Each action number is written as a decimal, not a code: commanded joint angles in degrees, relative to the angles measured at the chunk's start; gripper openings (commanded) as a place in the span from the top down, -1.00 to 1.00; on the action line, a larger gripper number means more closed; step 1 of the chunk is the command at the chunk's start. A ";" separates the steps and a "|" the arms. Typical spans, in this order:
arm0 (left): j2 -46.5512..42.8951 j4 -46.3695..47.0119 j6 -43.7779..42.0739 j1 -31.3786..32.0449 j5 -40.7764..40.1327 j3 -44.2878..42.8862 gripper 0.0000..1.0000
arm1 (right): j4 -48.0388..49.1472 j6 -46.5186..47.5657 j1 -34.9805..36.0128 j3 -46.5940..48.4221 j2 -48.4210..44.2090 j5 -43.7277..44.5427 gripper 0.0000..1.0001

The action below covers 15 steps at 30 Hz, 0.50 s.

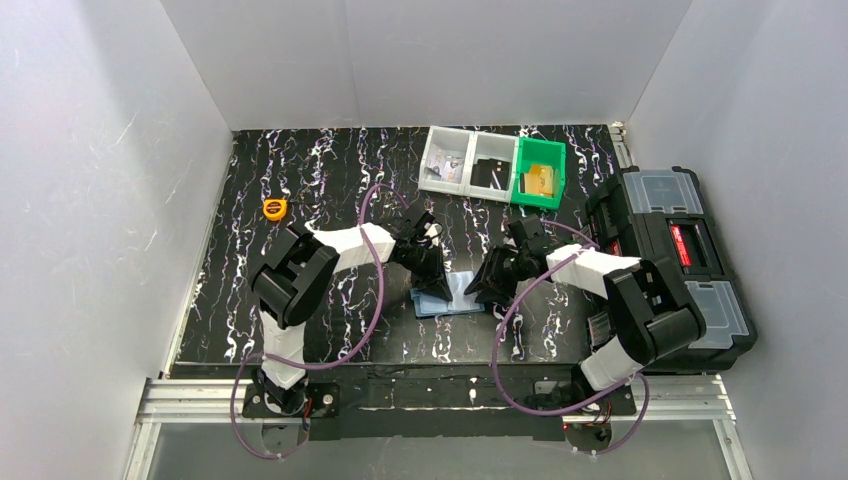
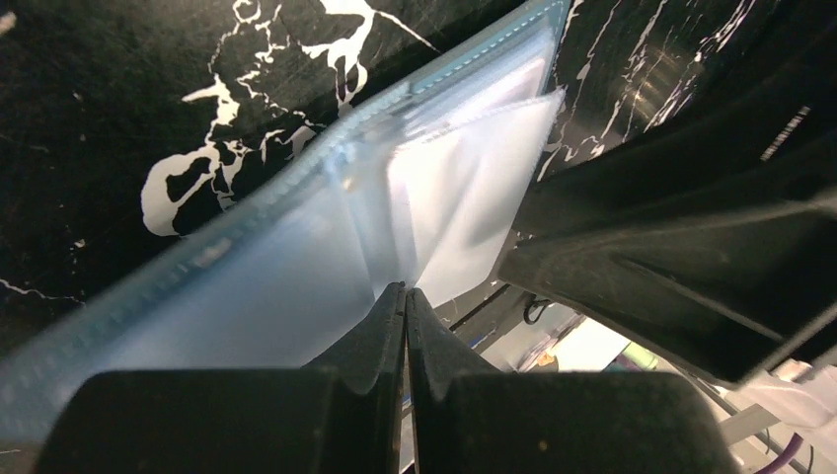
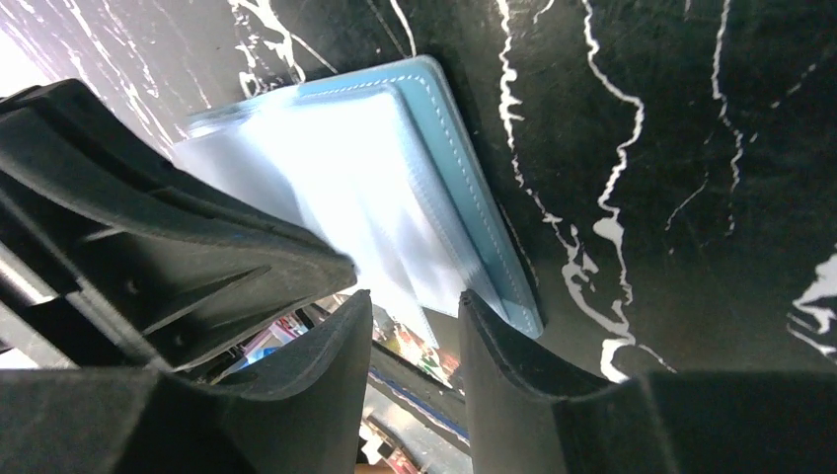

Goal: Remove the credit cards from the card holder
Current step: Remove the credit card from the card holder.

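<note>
Currently card holder (image 1: pixel 447 296) lies open on bench (image 1: pixel 300 190) btwn both arms. Looks light, thin, floppy, w/ slick clear sleeves (image 3: pixel 336 168). Left end effector (image 2: pixel 405 292) is pressed together at the sleeves; right end effector (image 3: pixel 415 302) is part-spread, empty. Best hold: stitched blue border (image 3: pixel 464 168).

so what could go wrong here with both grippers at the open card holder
The left gripper is shut at the clear sleeves of the card holder: it may pinch only plastic and drag the whole holder along the table. The right gripper, jaws apart at the holder's edge, works very close to the left one, so the two could collide.
</note>
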<state>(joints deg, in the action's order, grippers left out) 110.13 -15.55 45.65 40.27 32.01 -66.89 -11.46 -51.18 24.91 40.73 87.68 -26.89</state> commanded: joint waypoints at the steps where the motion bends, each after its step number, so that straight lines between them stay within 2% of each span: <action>1: -4.53 0.87 0.51 -0.54 3.60 0.52 1.00 | 3.42 -0.72 0.74 2.15 1.90 -0.29 0.10; 8: -4.42 1.30 0.46 -0.60 4.43 0.67 1.00 | 4.96 -1.54 1.15 1.99 3.63 -0.13 0.18; 13: -4.18 1.35 0.05 -0.60 4.89 0.81 1.00 | 6.20 -2.40 1.58 2.06 4.20 -0.53 0.36; 15: -4.24 1.40 -0.12 -0.56 5.13 0.81 1.00 | 6.49 -2.72 1.72 2.00 4.28 -0.53 0.49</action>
<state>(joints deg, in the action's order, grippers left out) 110.13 -14.41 46.04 39.75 34.02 -66.57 -6.94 -52.93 25.96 41.25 91.22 -27.62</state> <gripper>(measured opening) 0.007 0.304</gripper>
